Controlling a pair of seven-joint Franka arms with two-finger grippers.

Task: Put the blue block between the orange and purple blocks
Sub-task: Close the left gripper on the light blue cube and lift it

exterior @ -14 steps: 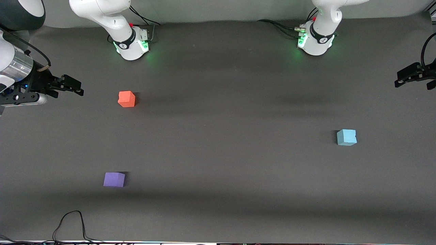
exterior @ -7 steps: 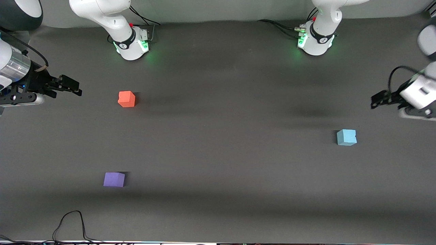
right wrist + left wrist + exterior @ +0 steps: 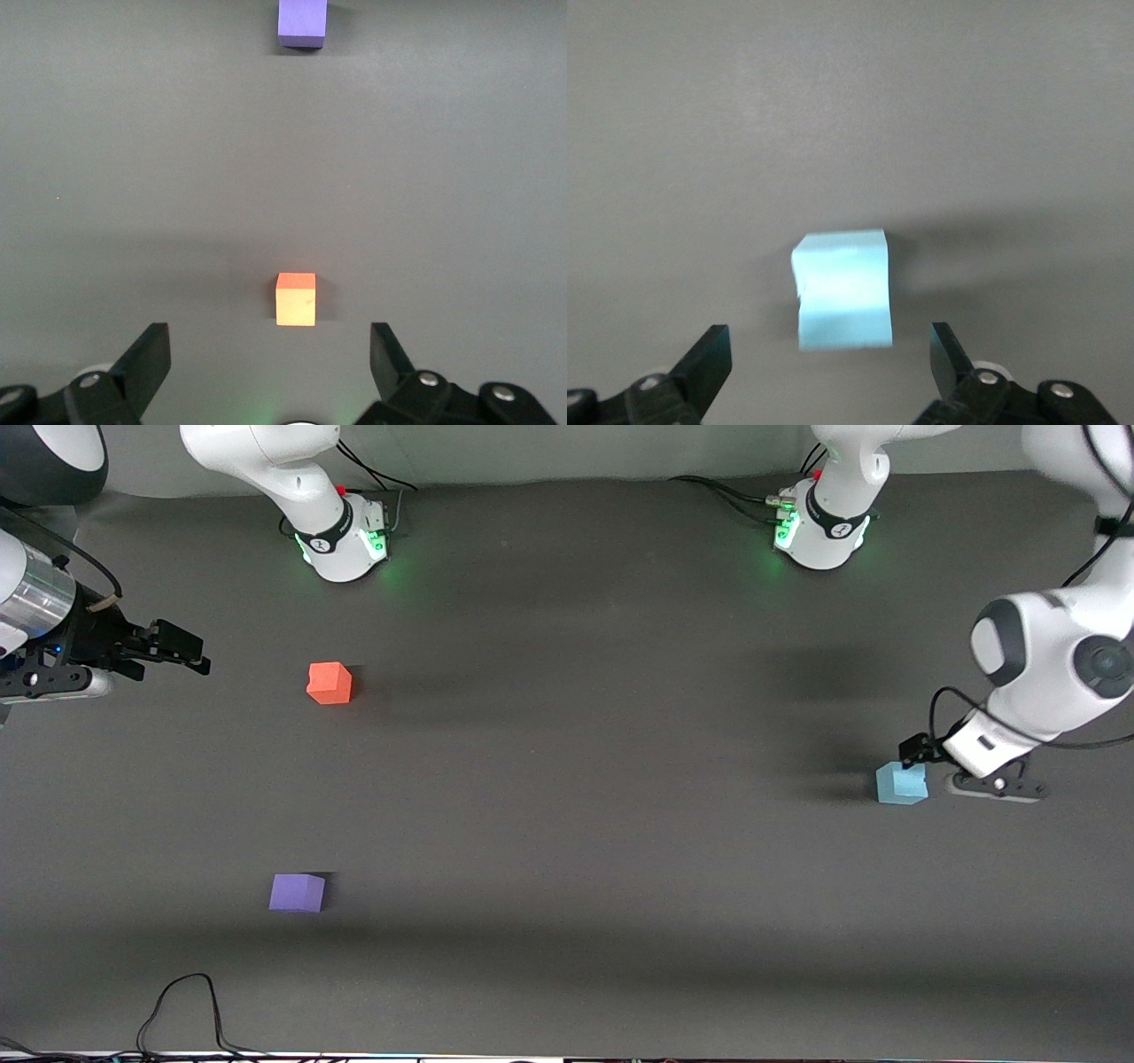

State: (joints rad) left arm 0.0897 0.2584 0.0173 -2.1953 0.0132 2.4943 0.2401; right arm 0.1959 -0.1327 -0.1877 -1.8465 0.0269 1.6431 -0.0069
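Nearest the front camera, a black cable (image 3: 182, 1005) loops on the dark grey table (image 3: 567, 841) at its near edge, toward the right arm's end.

Next comes the purple block (image 3: 297, 893), one cube, resting flat on the table toward the right arm's end, its faces roughly square to the table edges.

Farther from the camera, toward the left arm's end, lies the blue block (image 3: 901, 783), one light sky-blue cube. It sits flat on the table, turned very slightly off square; being a cube, it has no long axis. It is well apart from the other two blocks.

The left gripper (image 3: 921, 755) hangs low just above and beside the blue block. In the left wrist view its fingers (image 3: 709, 363) are spread wide, with the blue block (image 3: 843, 290) framed between them and touching neither one; nothing is grasped.

Farther still is the orange block (image 3: 330, 683), one cube, flat on the table toward the right arm's end, almost in line with the purple block.

The right gripper (image 3: 182, 651) waits over the table's edge at the right arm's end, fingers (image 3: 146, 363) released and empty; its wrist view shows the orange block (image 3: 296, 299) and purple block (image 3: 302, 22) in line.

Count: three blocks, one of each colour; two grippers.
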